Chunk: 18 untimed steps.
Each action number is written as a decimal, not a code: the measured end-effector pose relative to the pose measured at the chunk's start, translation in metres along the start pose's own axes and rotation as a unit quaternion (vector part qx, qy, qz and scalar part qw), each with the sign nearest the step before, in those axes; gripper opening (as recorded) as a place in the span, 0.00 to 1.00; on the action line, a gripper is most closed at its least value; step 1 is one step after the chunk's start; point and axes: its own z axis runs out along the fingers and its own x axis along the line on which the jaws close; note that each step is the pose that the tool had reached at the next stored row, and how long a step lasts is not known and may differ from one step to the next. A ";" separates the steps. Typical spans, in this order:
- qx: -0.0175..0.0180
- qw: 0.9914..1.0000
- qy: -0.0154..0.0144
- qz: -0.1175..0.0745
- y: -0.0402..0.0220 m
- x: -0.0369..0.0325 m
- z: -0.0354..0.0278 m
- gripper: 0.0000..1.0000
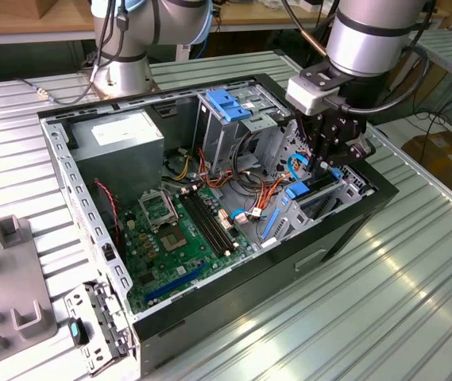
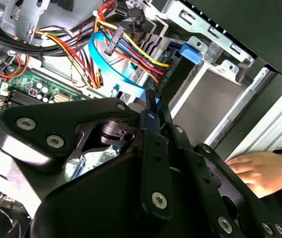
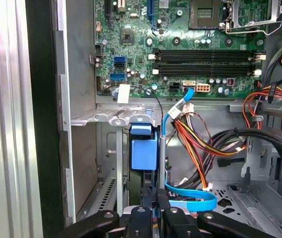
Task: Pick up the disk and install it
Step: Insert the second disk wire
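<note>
Disk [image 1: 310, 194] down in the drive bay at the exterior view's right end of the open computer case [image 1: 210, 329], standing on edge between the bay's metal walls, dark body mostly hidden, blue side rail [image 3: 144, 151] facing up in the first wrist view. Gripper [image 1: 330, 163] right above it, black and pointing straight down into the bay, seen close over the blue rail in both wrist views [image 3: 157, 198] [image 2: 152, 106]; touching or just clear, hard to call, and pinched nearly shut. Just beside the bay, a flat blue cable [image 3: 190, 198] curling along the case floor, plus a thick bundle of orange, yellow and red wires [image 3: 200, 144] running toward the middle. Further out, green motherboard [image 1: 186, 230] lying flat in the case with its black memory slots bare. Far side of the case: metal cage topped by a blue latch [image 1: 229, 103], and at the exterior view's left the grey power-supply box [image 1: 118, 139]. Outside the case wall, a person's hand [image 2: 259, 171] resting on the ribbed metal table [image 1: 384, 302]. Grey fixture [image 1: 3, 278] sitting on the table at the exterior view's near left.
</note>
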 end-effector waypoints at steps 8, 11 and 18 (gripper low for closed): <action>0.008 1.000 -0.009 0.002 0.0029 0.0006 0.0010 0.16; 0.008 1.000 -0.013 0.004 0.0031 0.0015 0.0013 0.16; 0.008 0.999 -0.030 0.009 0.0036 0.0091 0.0031 0.16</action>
